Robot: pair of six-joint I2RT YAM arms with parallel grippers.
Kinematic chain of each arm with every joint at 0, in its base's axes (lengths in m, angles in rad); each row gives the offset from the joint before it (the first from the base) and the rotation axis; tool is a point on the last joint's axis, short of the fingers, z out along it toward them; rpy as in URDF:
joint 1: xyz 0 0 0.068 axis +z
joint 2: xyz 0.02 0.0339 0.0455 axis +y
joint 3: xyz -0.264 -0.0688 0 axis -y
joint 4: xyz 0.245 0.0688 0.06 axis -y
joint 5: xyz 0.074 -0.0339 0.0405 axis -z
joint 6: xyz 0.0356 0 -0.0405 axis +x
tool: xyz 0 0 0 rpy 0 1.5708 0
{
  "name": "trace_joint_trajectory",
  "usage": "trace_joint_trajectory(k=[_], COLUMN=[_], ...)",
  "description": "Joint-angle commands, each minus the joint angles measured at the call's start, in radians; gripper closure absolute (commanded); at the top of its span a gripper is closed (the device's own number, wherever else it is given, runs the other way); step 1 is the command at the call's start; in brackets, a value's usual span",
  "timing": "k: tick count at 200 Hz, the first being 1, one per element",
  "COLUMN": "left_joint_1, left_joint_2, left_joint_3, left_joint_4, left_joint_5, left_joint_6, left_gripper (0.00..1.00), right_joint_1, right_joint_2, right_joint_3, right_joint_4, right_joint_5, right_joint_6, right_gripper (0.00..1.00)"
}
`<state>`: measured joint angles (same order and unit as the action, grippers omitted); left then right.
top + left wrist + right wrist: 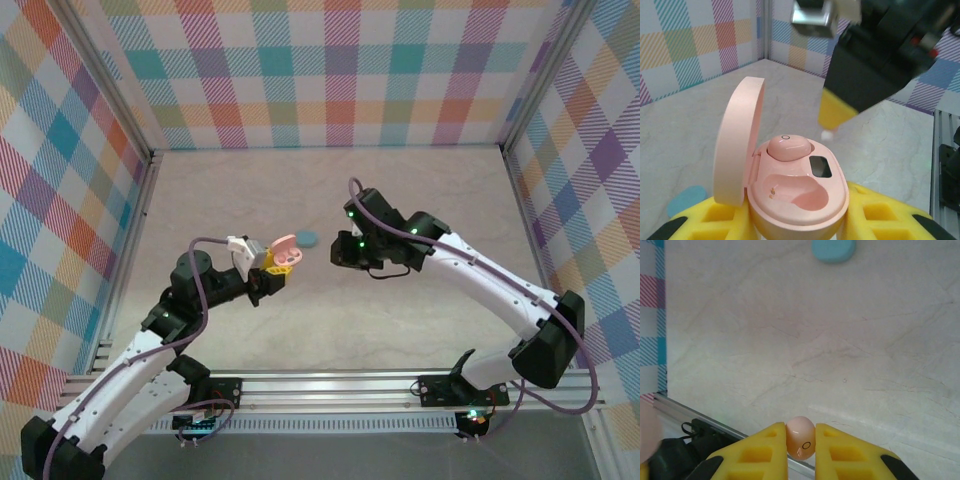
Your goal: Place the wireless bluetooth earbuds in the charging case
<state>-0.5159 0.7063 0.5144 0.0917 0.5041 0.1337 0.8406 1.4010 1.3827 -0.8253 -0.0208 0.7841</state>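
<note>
My left gripper (798,225) is shut on an open pink charging case (832,192), held above the table with its lid (737,140) swung up to the left. One pale pink earbud (788,148) sits in the far slot. The near slot (800,192) is empty, with its gold contacts showing. My right gripper (800,441) is shut on a second pink earbud (800,436). In the top view the right gripper (338,252) hovers just right of the case (284,252), apart from it. The light blue earbuds are out of view.
A closed light blue case (305,238) lies on the pale table (400,320) behind the two grippers, and it also shows in the right wrist view (833,249). Plaid walls close off the left, back and right. A metal rail (330,380) runs along the near edge.
</note>
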Motion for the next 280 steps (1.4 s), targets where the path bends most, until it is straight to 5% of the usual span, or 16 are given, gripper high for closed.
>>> trace_joint_trajectory(k=[1,109,280], left_joint_1=[-0.006,-0.01,-0.026], left_joint_2=[0.041,0.273,0.347], left_joint_3=[0.018,0.1,0.13], left_joint_4=[0.1,0.234,0.25], left_joint_5=[0.015,0.06,0.083], left_joint_6=[0.03,0.058,0.07], left_gripper=[0.97,0.98,0.98], right_joint_1=[-0.005,-0.005,0.044], right_joint_2=[-0.015,0.039,0.236], right_joint_3=[0.075,0.237,0.421], right_joint_4=[-0.096,-0.114,-0.154], right_joint_5=[0.011,-0.046,-0.075], right_joint_6=[-0.05,-0.104,-0.183], right_gripper=[0.83,0.84,0.87])
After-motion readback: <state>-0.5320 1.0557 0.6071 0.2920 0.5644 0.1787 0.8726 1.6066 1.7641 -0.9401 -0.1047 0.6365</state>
